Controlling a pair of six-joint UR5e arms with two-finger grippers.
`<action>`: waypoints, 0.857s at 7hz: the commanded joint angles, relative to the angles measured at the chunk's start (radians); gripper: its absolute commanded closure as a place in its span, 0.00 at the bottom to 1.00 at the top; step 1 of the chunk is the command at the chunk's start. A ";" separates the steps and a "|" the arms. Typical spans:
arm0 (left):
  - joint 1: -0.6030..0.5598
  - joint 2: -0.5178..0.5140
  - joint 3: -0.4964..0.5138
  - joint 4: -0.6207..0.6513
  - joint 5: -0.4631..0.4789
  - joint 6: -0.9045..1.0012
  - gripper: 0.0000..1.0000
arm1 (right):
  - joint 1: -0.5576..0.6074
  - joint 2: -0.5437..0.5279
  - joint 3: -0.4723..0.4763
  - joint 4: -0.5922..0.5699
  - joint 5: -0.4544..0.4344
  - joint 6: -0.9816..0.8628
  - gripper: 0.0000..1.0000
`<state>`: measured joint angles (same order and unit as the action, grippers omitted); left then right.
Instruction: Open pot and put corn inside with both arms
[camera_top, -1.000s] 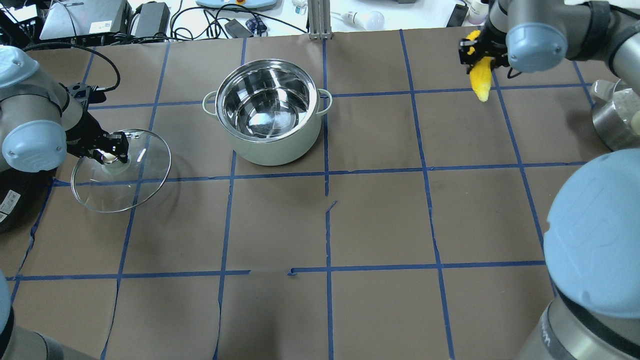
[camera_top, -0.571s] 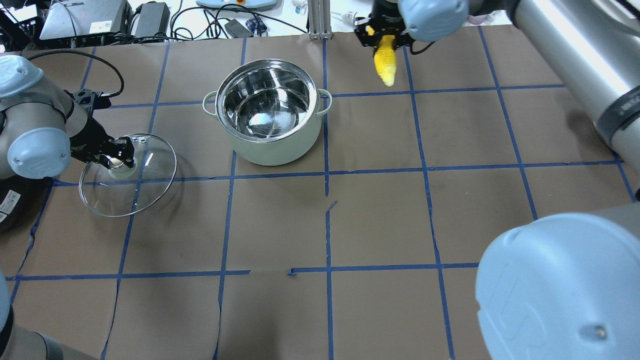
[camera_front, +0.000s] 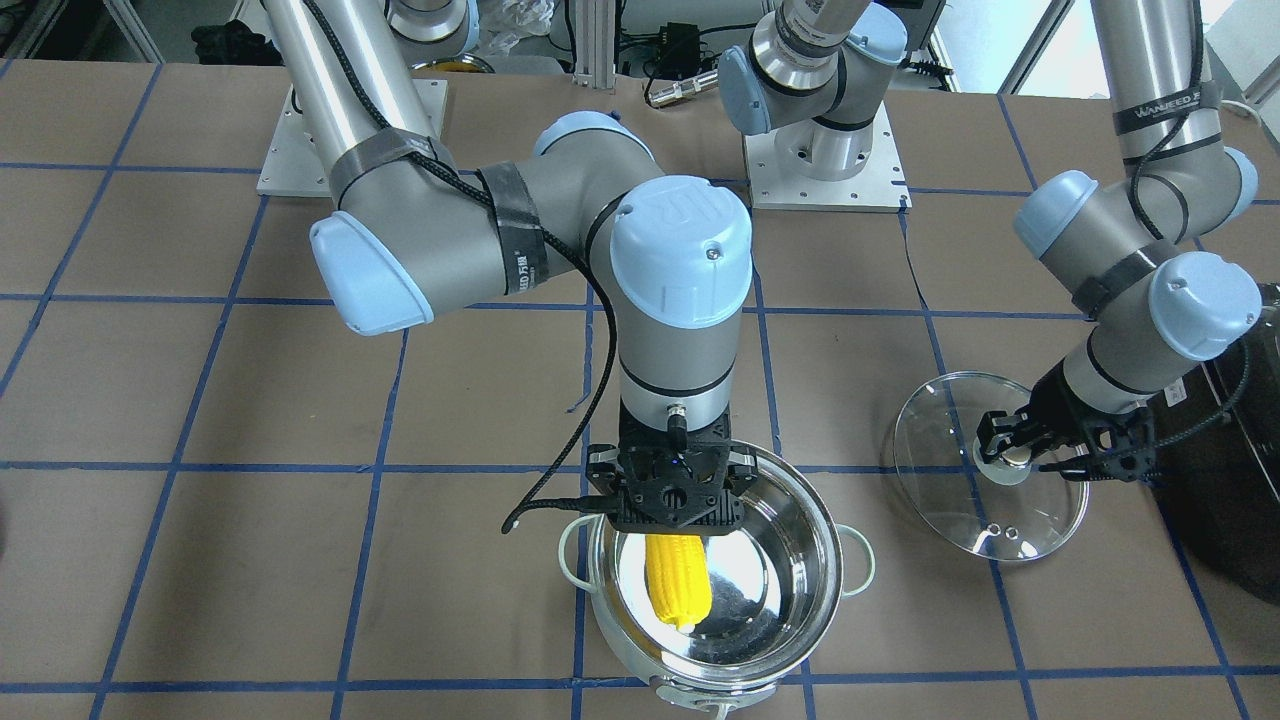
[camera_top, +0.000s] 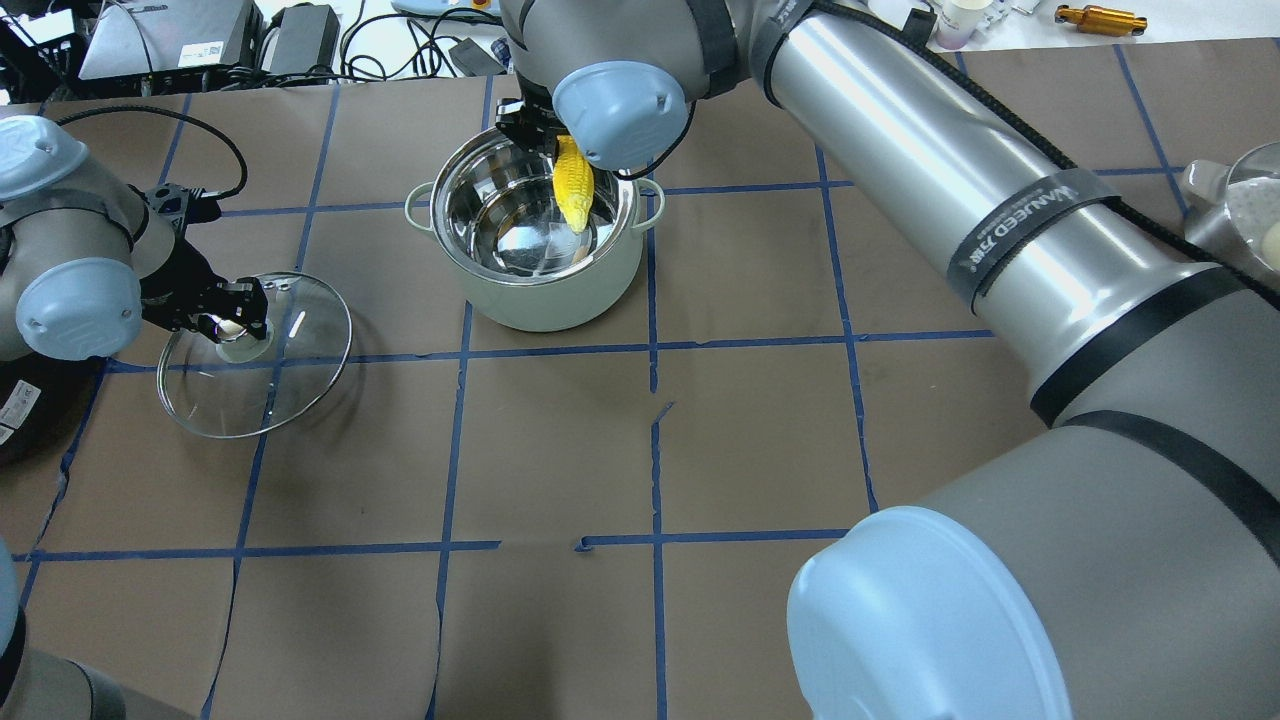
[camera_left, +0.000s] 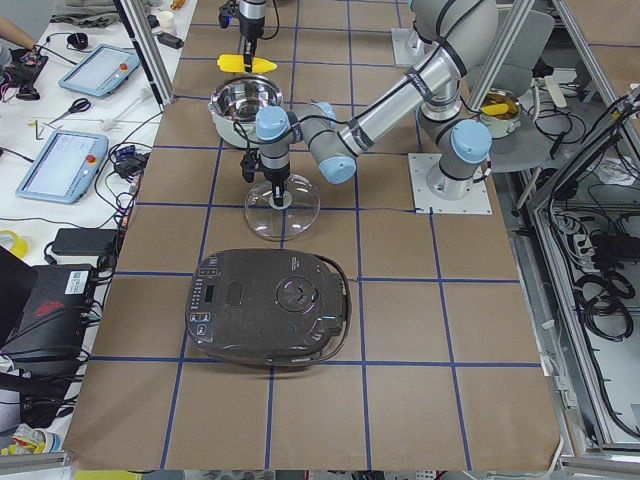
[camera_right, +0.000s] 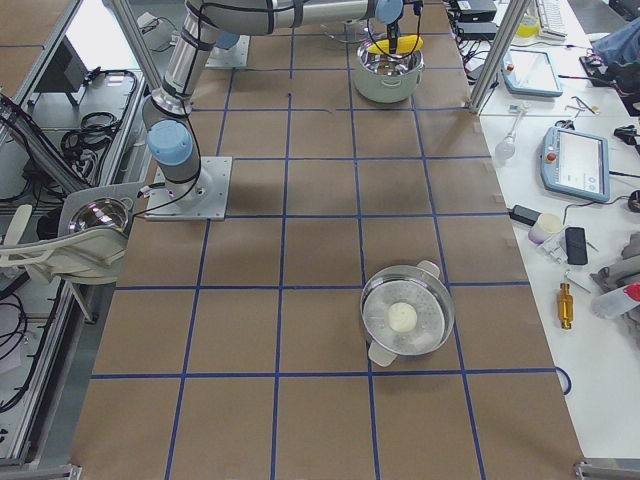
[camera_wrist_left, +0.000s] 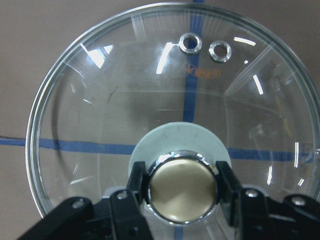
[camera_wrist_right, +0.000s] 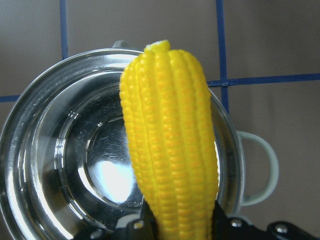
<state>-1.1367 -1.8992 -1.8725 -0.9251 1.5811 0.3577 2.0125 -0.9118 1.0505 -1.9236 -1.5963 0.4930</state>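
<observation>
The steel pot stands open at the table's far middle, and it also shows in the front view. My right gripper is shut on the yellow corn and holds it level over the pot's far side. In the right wrist view the corn hangs above the pot's rim. My left gripper is shut on the knob of the glass lid and holds it low, left of the pot. I cannot tell whether the lid touches the table.
A large black appliance lies at the table's left end, close behind my left arm. A second steel pot with a white ball in it stands at the right end. Cables and devices lie beyond the far edge.
My right gripper has swept left with the corn, from the far right corner to above the pot. My left gripper has barely moved the lid.
</observation>
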 joint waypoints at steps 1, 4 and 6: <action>0.000 -0.006 -0.001 -0.001 0.002 0.001 0.77 | 0.037 0.051 0.002 -0.126 0.009 0.012 0.99; 0.002 -0.011 -0.002 -0.001 0.002 -0.005 0.29 | 0.037 0.064 0.029 -0.210 -0.022 -0.028 0.00; 0.002 -0.012 -0.002 -0.003 0.002 0.001 0.00 | 0.035 0.054 0.031 -0.209 -0.036 -0.095 0.00</action>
<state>-1.1351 -1.9106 -1.8744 -0.9275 1.5831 0.3565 2.0490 -0.8523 1.0789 -2.1294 -1.6216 0.4364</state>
